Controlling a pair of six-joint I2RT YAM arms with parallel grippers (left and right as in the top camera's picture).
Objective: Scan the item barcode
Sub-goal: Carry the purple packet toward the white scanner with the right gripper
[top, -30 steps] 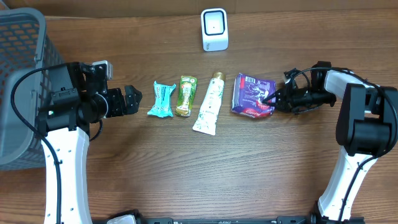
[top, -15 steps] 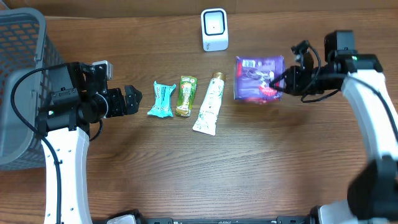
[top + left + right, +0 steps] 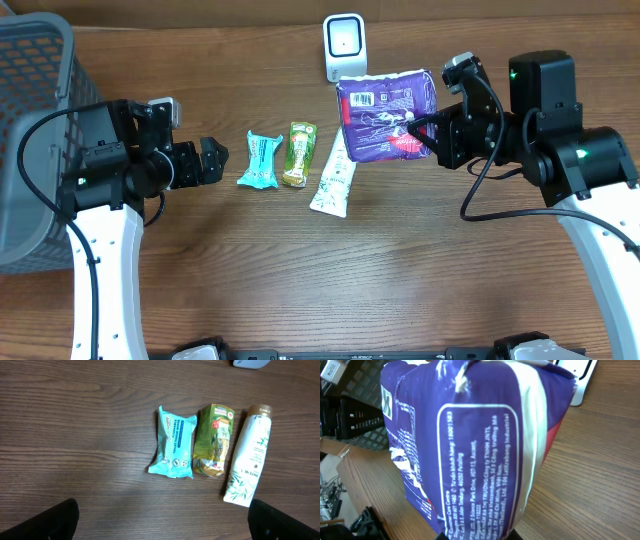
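Holding: right gripper (image 3: 425, 130) clamped on the purple pack (image 3: 385, 115), lifted, right near the scanner (image 3: 345, 47).
Done: pickup, pretty much.
To do: getting the barcode facing the scanner, I'd guess.
Changed: a second ago the pack lay flat right of the tube (image 3: 335, 172); now it's up and further left.
Other arm: left gripper (image 3: 215, 160) wide open, empty.

We see a wood-grain table (image 3: 300, 290) with a matt finish, a purple packet (image 3: 385, 115) of glossy, creased plastic film, a grey plastic mesh basket (image 3: 30, 110), and a smooth white plastic scanner (image 3: 345, 47).
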